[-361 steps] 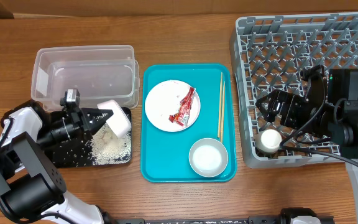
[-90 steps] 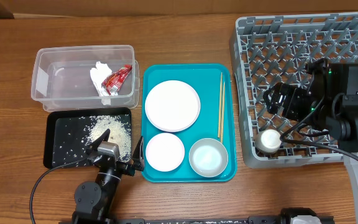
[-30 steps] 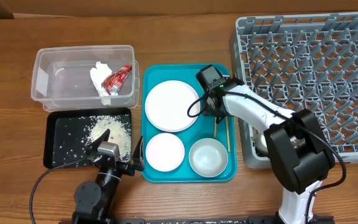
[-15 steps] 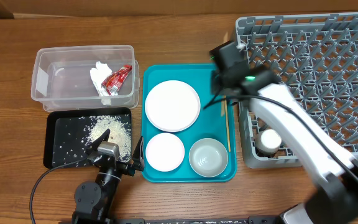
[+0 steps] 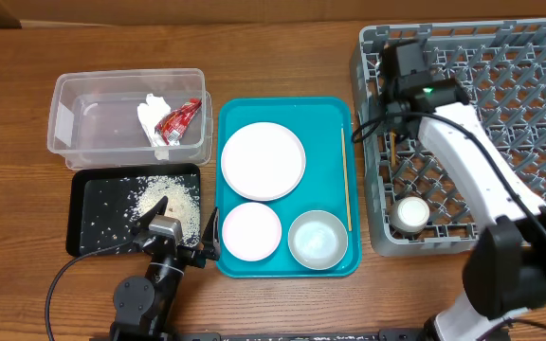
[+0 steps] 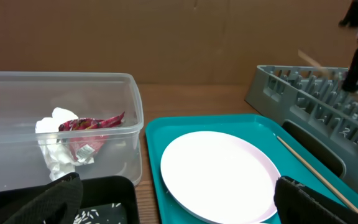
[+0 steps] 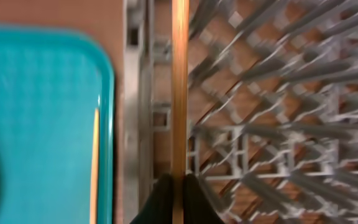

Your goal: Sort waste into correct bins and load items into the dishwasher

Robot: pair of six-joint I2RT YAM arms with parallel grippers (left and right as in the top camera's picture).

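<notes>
My right gripper (image 5: pixel 390 120) is shut on one wooden chopstick (image 7: pixel 179 81) and holds it over the left edge of the grey dishwasher rack (image 5: pixel 529 189). Its fingers (image 7: pixel 163 199) pinch the stick near its middle. The second chopstick (image 5: pixel 346 180) lies along the right side of the teal tray (image 5: pixel 282 109). On that tray sit a large plate (image 5: pixel 263 160), a small plate (image 5: pixel 251 230) and a bowl (image 5: pixel 318 237). A white cup (image 5: pixel 410 213) stands in the rack. My left gripper (image 5: pixel 173 237) rests open and empty near the table's front edge.
The clear tub (image 5: pixel 74 114) holds the white tissue (image 5: pixel 150 116) and the red wrapper (image 5: pixel 178 118). Rice (image 5: pixel 164 194) is scattered in the black tray (image 5: pixel 88 194) just in front of it. The rack's pegs stand close under the held chopstick.
My right gripper has lifted one chopstick off the teal tray and carried it right and back, to the rack's left edge. The left arm has moved a little and opened its gripper.
</notes>
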